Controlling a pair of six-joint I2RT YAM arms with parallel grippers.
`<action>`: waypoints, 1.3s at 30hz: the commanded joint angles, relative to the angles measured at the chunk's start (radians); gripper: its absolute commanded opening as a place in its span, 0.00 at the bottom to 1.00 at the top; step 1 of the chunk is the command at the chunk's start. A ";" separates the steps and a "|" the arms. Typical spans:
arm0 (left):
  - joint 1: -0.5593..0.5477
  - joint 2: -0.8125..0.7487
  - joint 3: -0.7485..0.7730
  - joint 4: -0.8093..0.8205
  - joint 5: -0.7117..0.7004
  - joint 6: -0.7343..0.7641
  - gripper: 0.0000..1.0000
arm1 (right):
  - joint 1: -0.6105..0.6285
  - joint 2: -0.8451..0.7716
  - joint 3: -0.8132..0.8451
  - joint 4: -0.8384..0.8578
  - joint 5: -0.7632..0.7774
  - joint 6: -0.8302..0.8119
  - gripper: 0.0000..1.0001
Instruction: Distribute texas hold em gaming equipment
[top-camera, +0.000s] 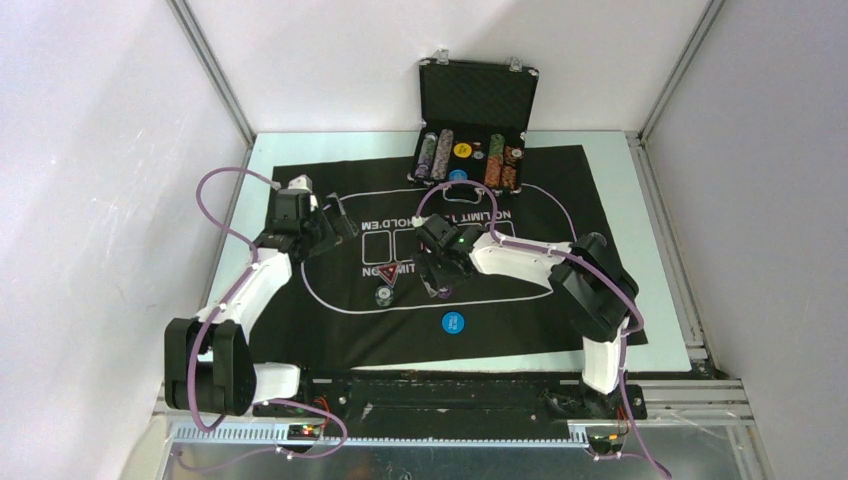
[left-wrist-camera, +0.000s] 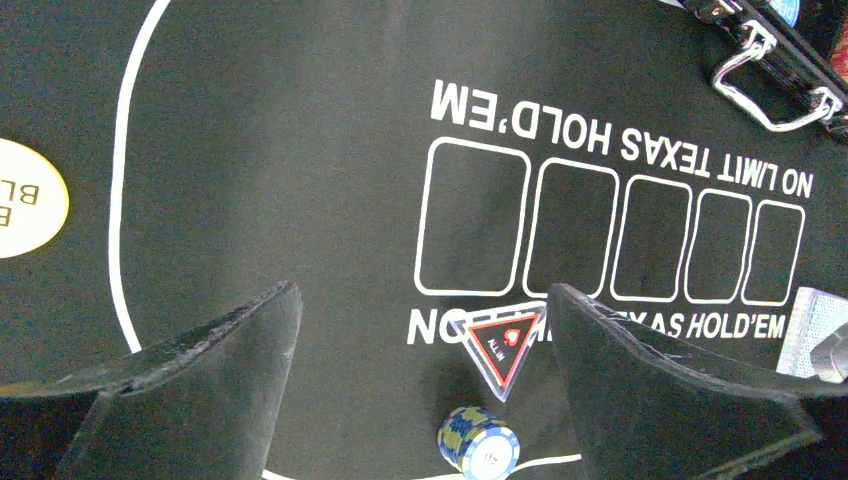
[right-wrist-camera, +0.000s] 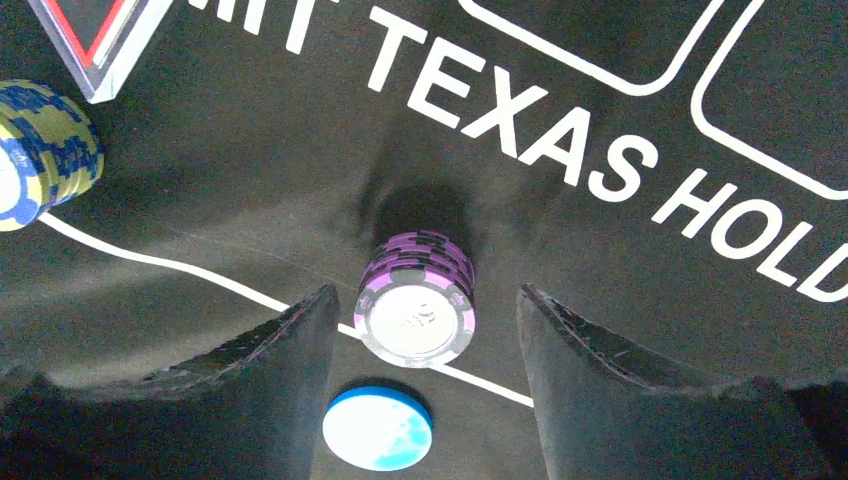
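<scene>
I work inside a plain, pale enclosure whose left wall (top-camera: 100, 150), far wall (top-camera: 400, 50) and right wall (top-camera: 770, 150) meet at metal corner posts (top-camera: 212, 72), with soft, even light falling on the pale counter (top-camera: 620, 175) and a metal rail (top-camera: 450, 440) along its near edge.

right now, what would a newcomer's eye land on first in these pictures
A purple chip stack stands on the black felt mat's white line between the right arm's open fingers, which flank it without touching. At the mat's far edge an open case shows rows of chips; a blue round button lies near its near edge.
</scene>
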 joint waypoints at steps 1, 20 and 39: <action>-0.009 -0.002 0.045 0.001 -0.015 0.021 1.00 | 0.008 0.015 0.040 0.027 -0.002 -0.001 0.67; -0.011 0.001 0.047 -0.003 -0.016 0.021 1.00 | 0.021 0.016 0.040 0.040 0.047 0.002 0.41; -0.011 -0.013 0.042 -0.009 -0.020 0.020 1.00 | 0.022 -0.062 0.041 0.037 0.037 0.014 0.14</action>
